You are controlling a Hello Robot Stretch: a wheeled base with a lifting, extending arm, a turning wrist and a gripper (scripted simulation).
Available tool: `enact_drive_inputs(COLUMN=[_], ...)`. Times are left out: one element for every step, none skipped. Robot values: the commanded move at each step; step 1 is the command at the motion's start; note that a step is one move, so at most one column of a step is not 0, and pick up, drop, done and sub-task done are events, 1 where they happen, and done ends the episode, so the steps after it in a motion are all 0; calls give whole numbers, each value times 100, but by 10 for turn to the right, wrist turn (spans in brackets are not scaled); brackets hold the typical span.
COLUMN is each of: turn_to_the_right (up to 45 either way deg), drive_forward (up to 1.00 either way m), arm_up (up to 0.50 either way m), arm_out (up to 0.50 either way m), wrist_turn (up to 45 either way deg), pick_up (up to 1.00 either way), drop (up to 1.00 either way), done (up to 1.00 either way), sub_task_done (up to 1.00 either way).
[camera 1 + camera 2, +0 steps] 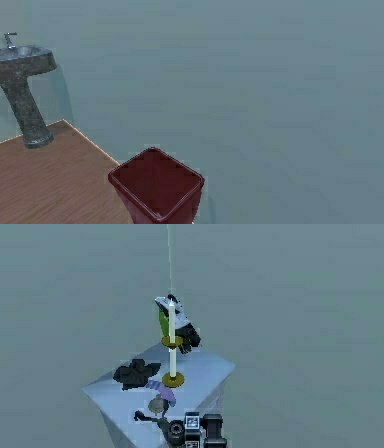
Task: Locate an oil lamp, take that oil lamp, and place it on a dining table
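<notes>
Because one round grey blob point(157, 405) lies at the dark two-finger gripper point(150, 416) by the pale blue-grey block top's point(215, 374) near edge, whether it grips anything cannot be told. Mid-surface, before one green-and-black thing, stand two slim white stems on gold rings, one perhaps the oil lamp, beside one black lump point(131, 374). One dark red square bin point(155, 185) and one grey stone pedestal sink point(25, 85), its basin cut off, stand on wood floor point(50, 175).

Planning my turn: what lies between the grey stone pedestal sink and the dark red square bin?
Only bare wooden floor, in the forward view.
</notes>
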Motion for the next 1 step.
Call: enact_drive_inputs(turn_to_the_right=[0], drive_forward=[0], arm_up=[0], arm_out=[0], wrist_turn=[0], pick_up=[100], drop=[0], done=[0], sub_task_done=[0])
